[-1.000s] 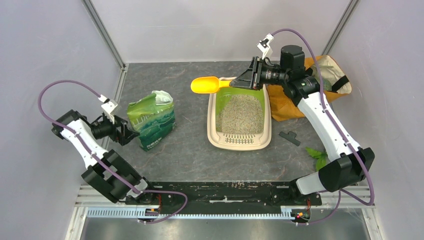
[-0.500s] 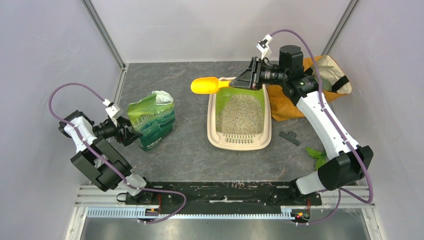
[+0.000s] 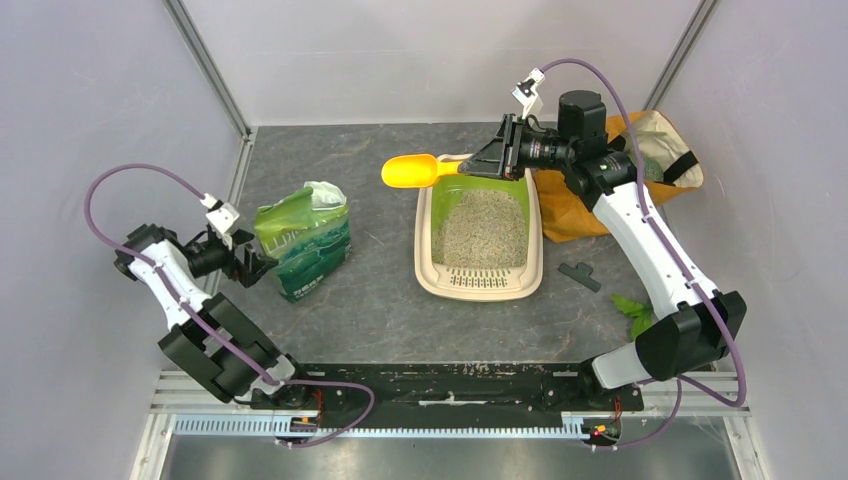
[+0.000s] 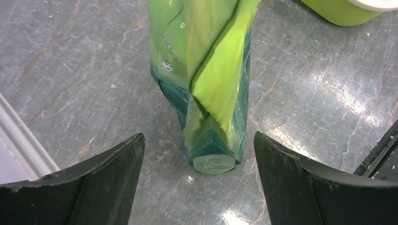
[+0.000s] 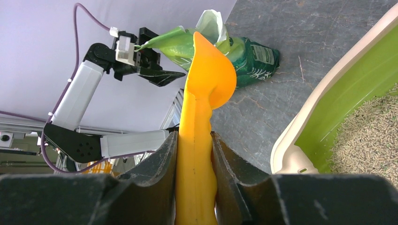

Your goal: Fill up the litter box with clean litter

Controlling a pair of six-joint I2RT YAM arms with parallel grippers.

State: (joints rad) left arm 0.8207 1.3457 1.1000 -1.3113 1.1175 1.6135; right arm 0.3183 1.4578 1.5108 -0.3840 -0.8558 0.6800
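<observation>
The litter box (image 3: 428,272), beige-rimmed with a lime-green inside, sits mid-table with its slotted grate at the near end. Pale granular litter (image 3: 484,228) covers its floor; it also shows in the right wrist view (image 5: 371,140). My right gripper (image 3: 478,166) is shut on the handle of an orange scoop (image 3: 409,170), held level above the box's far left corner, its bowl out over the table; the scoop (image 5: 206,79) looks empty. My left gripper (image 3: 255,265) is open just left of the green litter bag (image 3: 305,240), whose near bottom edge (image 4: 211,93) stands between the fingers, untouched.
An orange fabric bag (image 3: 660,150) lies behind the right arm. A small dark clip (image 3: 580,274) and a green leafy piece (image 3: 632,312) lie right of the box. Grey walls close in on the sides and back.
My left arm has shifted its elbow and wrist, and the gripper has drawn back slightly from the green bag's left side. The right arm and scoop have stayed still.
</observation>
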